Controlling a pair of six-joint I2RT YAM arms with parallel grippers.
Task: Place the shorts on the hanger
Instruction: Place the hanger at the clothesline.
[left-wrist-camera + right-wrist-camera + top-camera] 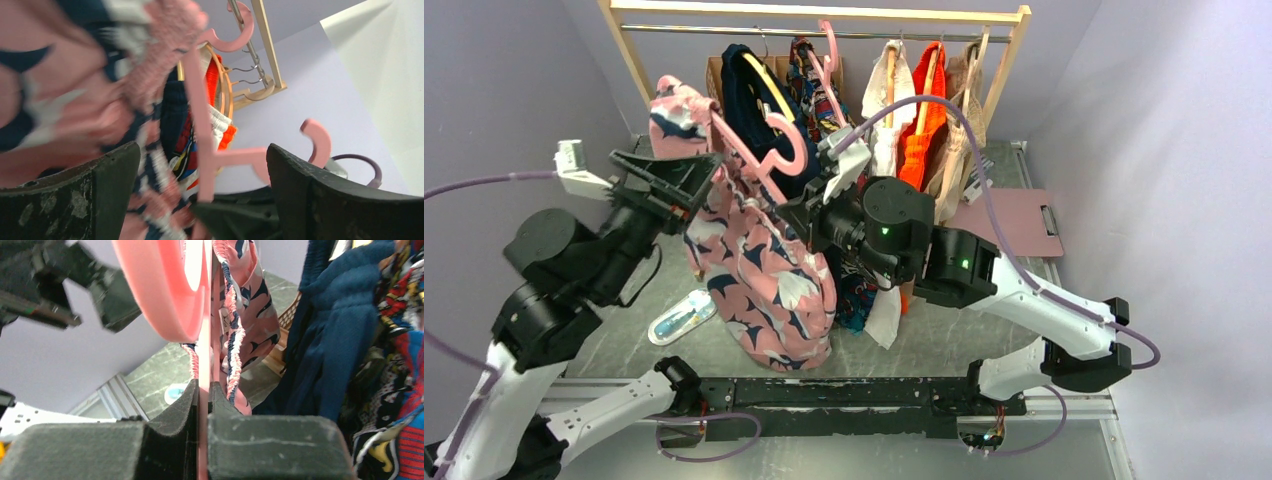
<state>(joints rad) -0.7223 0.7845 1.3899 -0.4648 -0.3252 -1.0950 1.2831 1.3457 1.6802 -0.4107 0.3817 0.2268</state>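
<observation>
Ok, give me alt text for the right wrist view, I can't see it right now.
The right gripper is shut on the thin edge of the pale-pink hanger, which runs straight up the frame. The pink shorts hang right against it beyond the grip, gathered waistband showing. A navy garment and a multicolour patterned garment fill the right side.

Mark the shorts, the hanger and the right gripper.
shorts [769,270]: top view, middle of the hanging fabric.
hanger [160,295]: right wrist view, broad pink curve.
right gripper [203,392]: right wrist view, between the fingertips, shut on the hanger.
</observation>
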